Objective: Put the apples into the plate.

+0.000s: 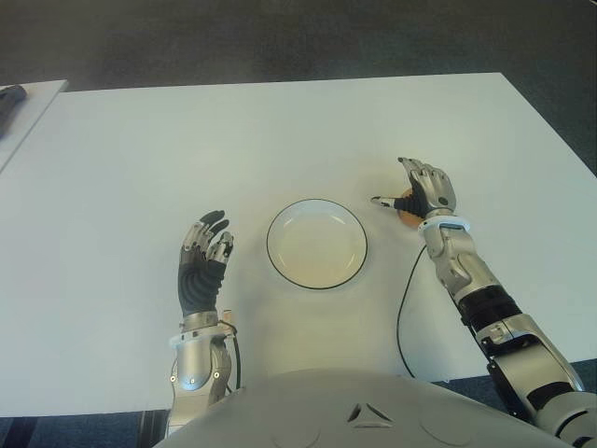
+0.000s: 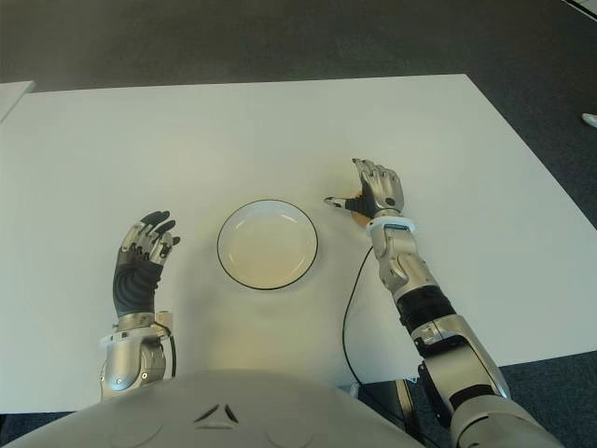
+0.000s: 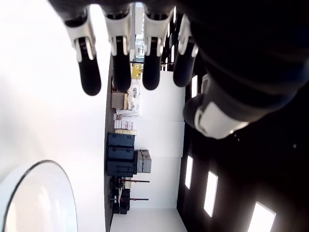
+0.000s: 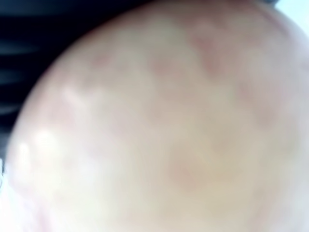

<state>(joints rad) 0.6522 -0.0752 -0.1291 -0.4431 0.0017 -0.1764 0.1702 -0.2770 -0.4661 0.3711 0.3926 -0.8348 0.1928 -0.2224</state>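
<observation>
Right fingers (image 1: 417,175): draped over the apple (image 1: 408,215), grip uncertain
Left hand (image 1: 203,263): spread, empty, left of plate (image 1: 316,244)
Apple: just right of plate

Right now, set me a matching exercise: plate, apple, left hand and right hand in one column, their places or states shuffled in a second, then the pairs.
1. plate
2. apple
3. left hand
4. right hand

A. fingers spread, holding nothing, left of the plate
B. over the apple, right of the plate
C. empty, between the hands
D. mostly hidden under a hand, fills the right wrist view

Pairs: 1-C, 2-D, 3-A, 4-B
</observation>
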